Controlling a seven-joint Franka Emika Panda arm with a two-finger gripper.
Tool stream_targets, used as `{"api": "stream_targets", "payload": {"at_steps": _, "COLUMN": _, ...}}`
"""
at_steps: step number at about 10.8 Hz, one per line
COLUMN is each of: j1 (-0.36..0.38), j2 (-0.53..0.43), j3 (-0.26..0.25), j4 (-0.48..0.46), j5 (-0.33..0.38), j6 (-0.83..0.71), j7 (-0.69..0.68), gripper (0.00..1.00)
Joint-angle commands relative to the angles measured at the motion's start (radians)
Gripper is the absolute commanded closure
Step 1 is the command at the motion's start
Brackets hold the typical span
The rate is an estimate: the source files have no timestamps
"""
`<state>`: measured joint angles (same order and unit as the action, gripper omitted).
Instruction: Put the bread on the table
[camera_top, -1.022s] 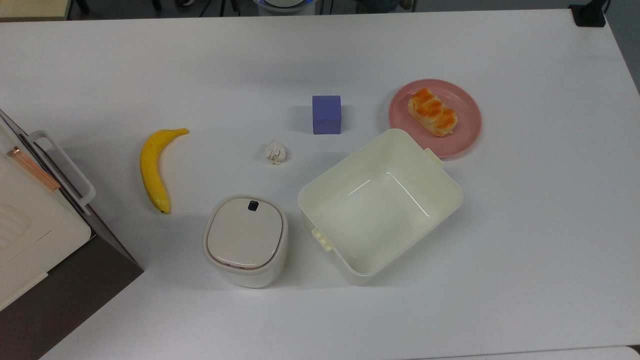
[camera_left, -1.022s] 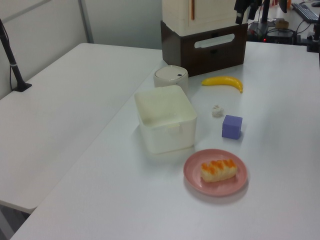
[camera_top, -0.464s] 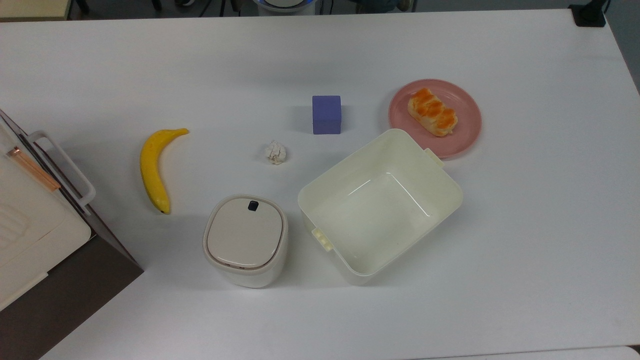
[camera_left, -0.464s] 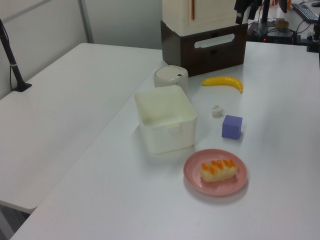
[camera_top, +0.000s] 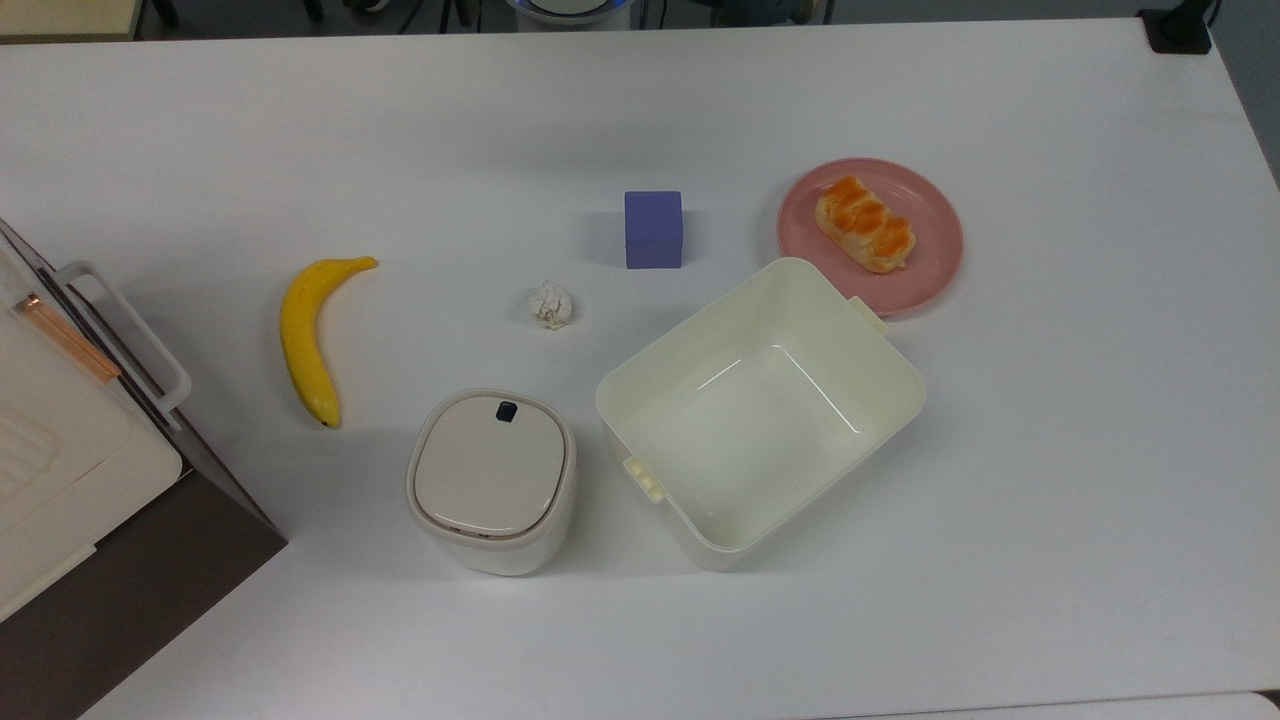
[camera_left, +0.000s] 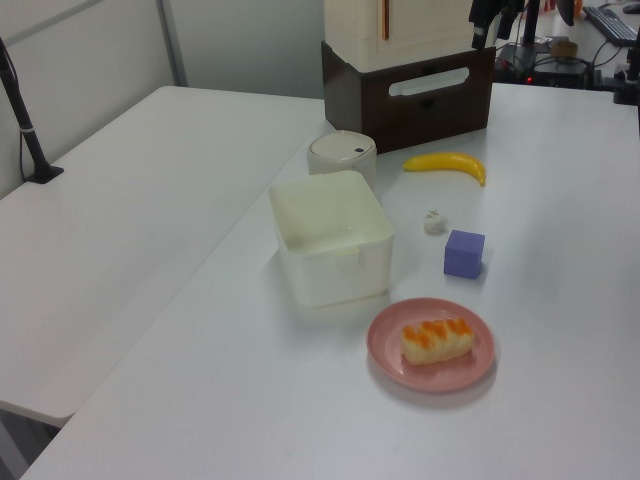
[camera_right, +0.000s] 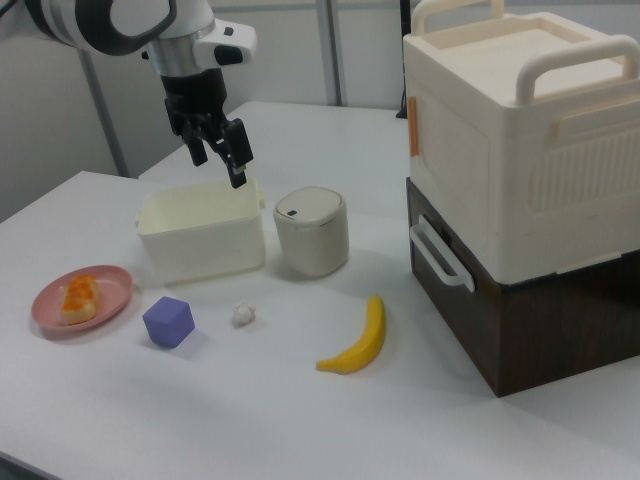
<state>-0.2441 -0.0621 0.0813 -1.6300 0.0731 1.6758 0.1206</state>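
The bread, a braided bun with an orange-brown top, lies on the round pink plate toward the top view's right. The left view shows the bread on the plate near the front, and in the right view the bread sits at the far left. The white table carries everything. In the right view my gripper hangs open and empty in the air off to the side of the cream tub, well to the right of the bread and above it.
A cream open tub stands beside the plate, with a lidded cream bin to the top view's left of it. A purple cube, a paper ball and a banana lie nearby. A stacked crate fills one end.
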Motion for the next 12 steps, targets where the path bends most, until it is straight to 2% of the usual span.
{"api": "stream_targets", "payload": {"at_steps": 1, "j1": 0.025, "j2": -0.004, "j3": 0.006, "j4": -0.004, "j5": -0.036, "j6": -0.010, "j7": 0.014, "gripper": 0.00}}
{"api": "stream_targets", "payload": {"at_steps": 3, "j1": 0.127, "j2": 0.020, "j3": 0.009, "j4": -0.042, "j5": -0.168, "j6": -0.018, "j7": 0.011, "gripper": 0.00}}
{"api": "stream_targets", "payload": {"at_steps": 4, "j1": 0.166, "j2": 0.037, "j3": 0.009, "j4": -0.053, "j5": -0.197, "j6": -0.018, "j7": 0.011, "gripper": 0.00}}
{"api": "stream_targets", "payload": {"at_steps": 7, "j1": 0.279, "j2": 0.094, "j3": 0.009, "j4": -0.050, "j5": -0.226, "j6": -0.016, "j7": 0.005, "gripper": 0.00}}
{"api": "stream_targets", "payload": {"at_steps": 10, "j1": 0.441, "j2": 0.172, "j3": 0.009, "j4": -0.045, "j5": -0.262, "j6": -0.016, "j7": 0.025, "gripper": 0.00}}
{"api": "stream_targets", "payload": {"at_steps": 12, "j1": 0.546, "j2": 0.191, "j3": 0.009, "j4": -0.053, "j5": -0.271, "j6": -0.034, "j7": 0.078, "gripper": 0.00}}
